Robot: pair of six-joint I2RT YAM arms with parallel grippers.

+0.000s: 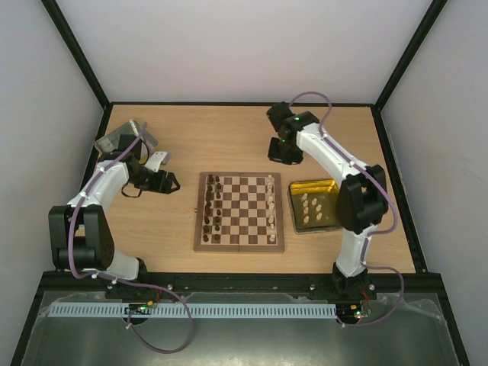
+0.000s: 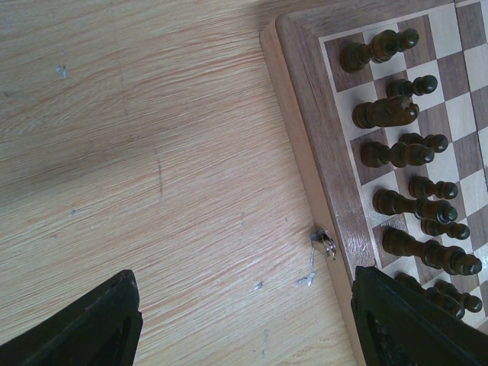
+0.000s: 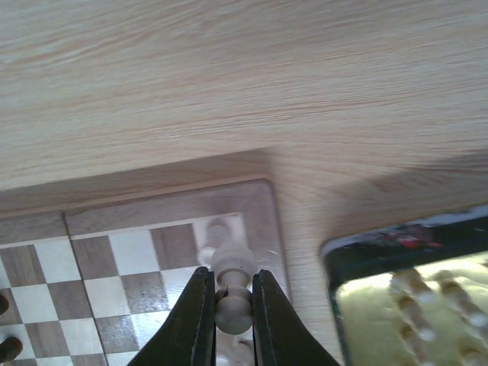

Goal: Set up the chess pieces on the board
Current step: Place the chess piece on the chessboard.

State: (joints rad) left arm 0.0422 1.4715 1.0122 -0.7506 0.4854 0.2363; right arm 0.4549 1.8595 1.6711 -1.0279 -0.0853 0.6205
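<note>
The board (image 1: pixel 240 244) lies mid-table. Dark brown chess pieces (image 1: pixel 214 206) fill its two left columns, and cream pieces (image 1: pixel 271 206) stand along its right side. More cream pieces (image 1: pixel 311 206) lie in the yellow-lined tray. My right gripper (image 1: pixel 279 155) hovers by the board's far right corner. In the right wrist view it (image 3: pixel 231 305) is shut on a cream pawn (image 3: pixel 232 301) above the corner squares. My left gripper (image 1: pixel 171 183) is open and empty left of the board. In the left wrist view it (image 2: pixel 248 320) is over bare table beside the board's edge (image 2: pixel 320 160) and the dark pieces (image 2: pixel 396 152).
A yellow-lined metal tray (image 1: pixel 291 210) sits right of the board, and its rim shows in the right wrist view (image 3: pixel 396 236). A silver tin (image 1: pixel 120 139) stands at the far left. A small metal clasp (image 2: pixel 326 244) sticks out of the board's side. Pale walls with dark frame bars enclose the table.
</note>
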